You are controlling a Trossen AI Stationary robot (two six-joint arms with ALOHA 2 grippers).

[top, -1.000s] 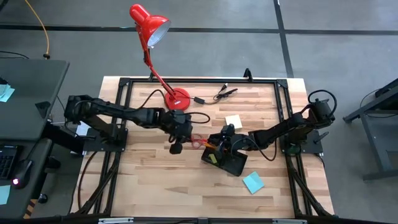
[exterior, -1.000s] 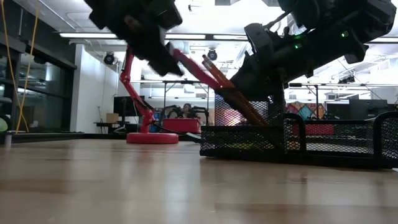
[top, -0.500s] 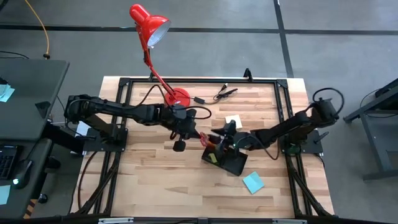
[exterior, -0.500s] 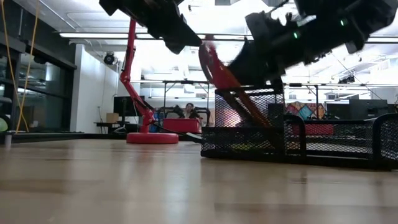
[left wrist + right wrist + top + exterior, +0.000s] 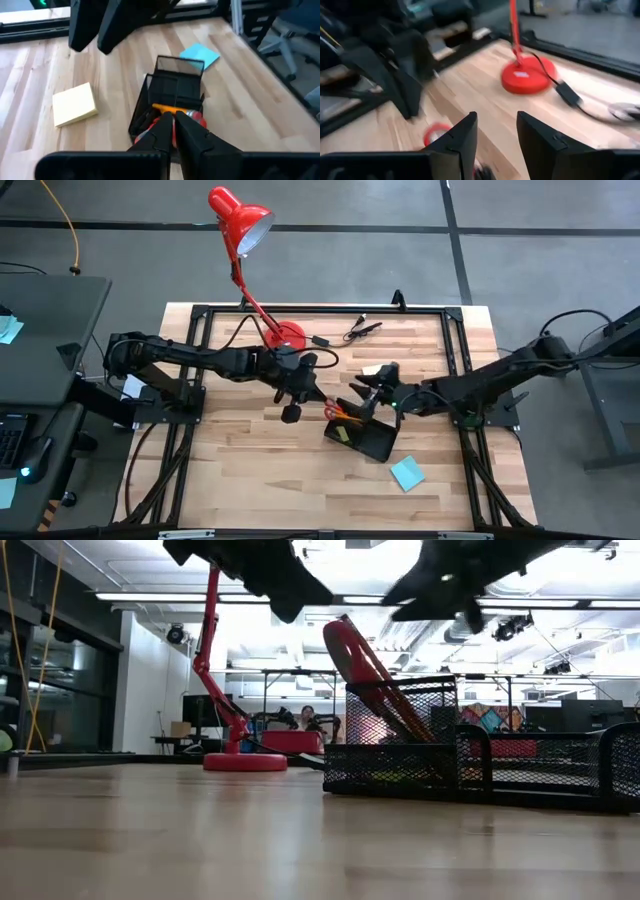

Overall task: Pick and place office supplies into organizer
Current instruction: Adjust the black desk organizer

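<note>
Above the organizer point(image 5: 362, 437), left gripper point(image 5: 308, 379) pinched closed, right gripper point(image 5: 366, 392) parted, empty.

You see two sticky-note pads, one yellow point(image 5: 74, 103), one teal-blue point(image 5: 407, 473); one organizer point(image 5: 362, 439); one scissors point(image 5: 362, 668); one red lamp point(image 5: 240, 220).

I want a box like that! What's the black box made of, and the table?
The black box looks like metal mesh painted black: you can see through its tiny holes. The table looks like pale wood, with plank lines and grain, probably smooth.
</note>
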